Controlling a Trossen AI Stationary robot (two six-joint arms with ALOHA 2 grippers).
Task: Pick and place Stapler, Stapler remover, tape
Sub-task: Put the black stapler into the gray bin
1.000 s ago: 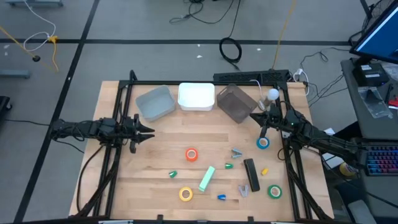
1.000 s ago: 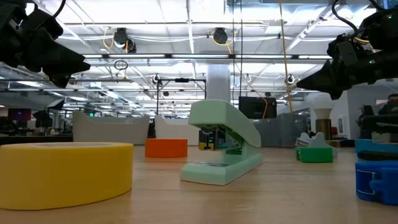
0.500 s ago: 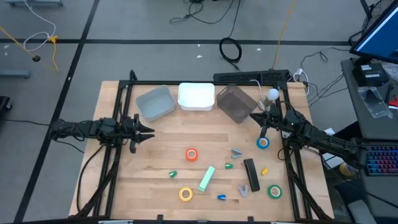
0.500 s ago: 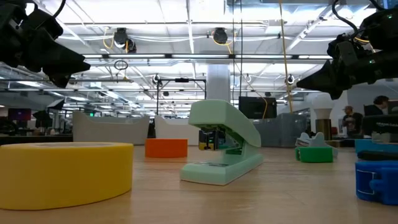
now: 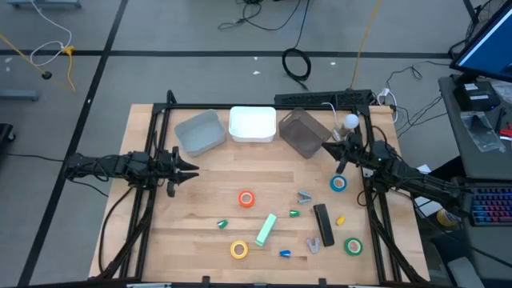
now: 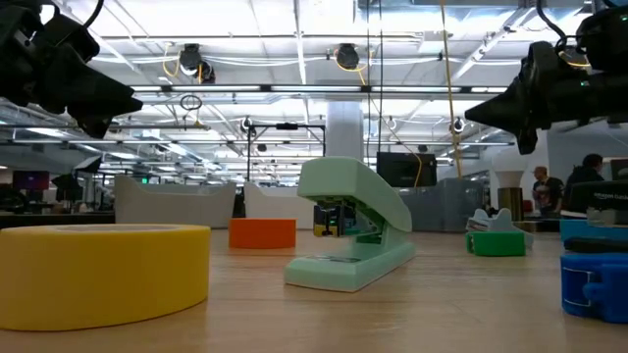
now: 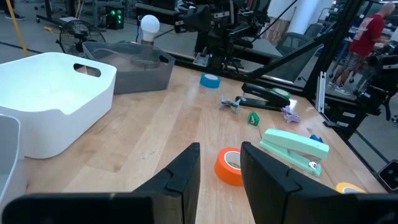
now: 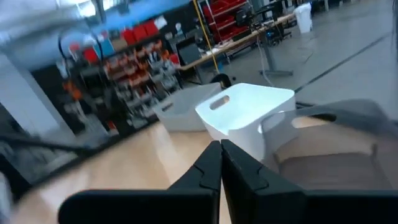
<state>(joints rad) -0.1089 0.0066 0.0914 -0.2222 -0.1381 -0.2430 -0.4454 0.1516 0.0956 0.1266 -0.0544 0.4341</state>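
High view: right end effector (image 5: 337,150), clenched and empty, has lifted slightly near the dark bin; left end effector (image 5: 192,170) waits, slightly parted, empty.

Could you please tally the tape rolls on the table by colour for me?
Orange: 1
Yellow: 1
Blue: 1
Green: 1
Total: 4
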